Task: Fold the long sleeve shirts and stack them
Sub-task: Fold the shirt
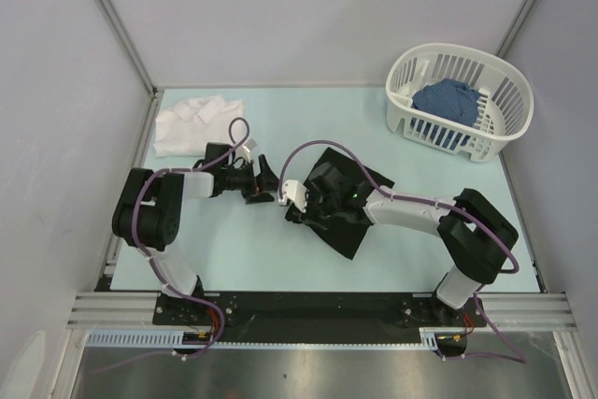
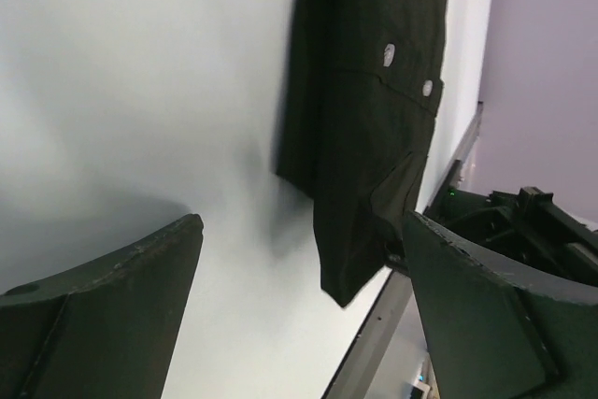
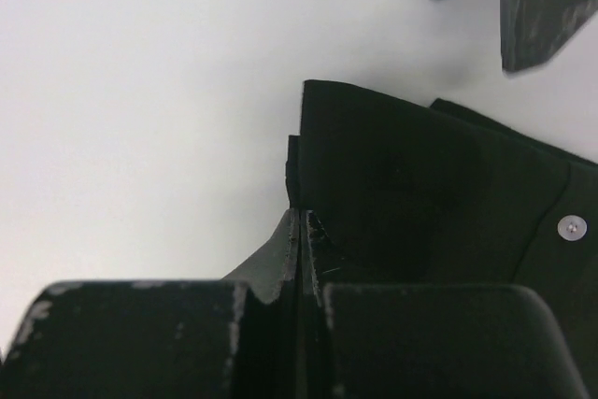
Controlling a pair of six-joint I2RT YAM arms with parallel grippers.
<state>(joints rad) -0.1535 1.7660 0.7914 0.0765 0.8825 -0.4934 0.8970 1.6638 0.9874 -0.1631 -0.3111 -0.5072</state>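
Note:
The black shirt lies folded in the middle of the table. My right gripper is at its left edge; in the right wrist view its jaws are pressed together on the edge of the black shirt, where one white button shows. My left gripper is open and empty just left of it, fingers wide apart, with the black shirt and two white buttons ahead of it. The white shirt lies folded at the table's far left corner.
A white slatted basket holding blue cloth stands at the far right corner. Grey walls enclose the table on three sides. The metal rail runs along the near edge. The right arm shows in the left wrist view.

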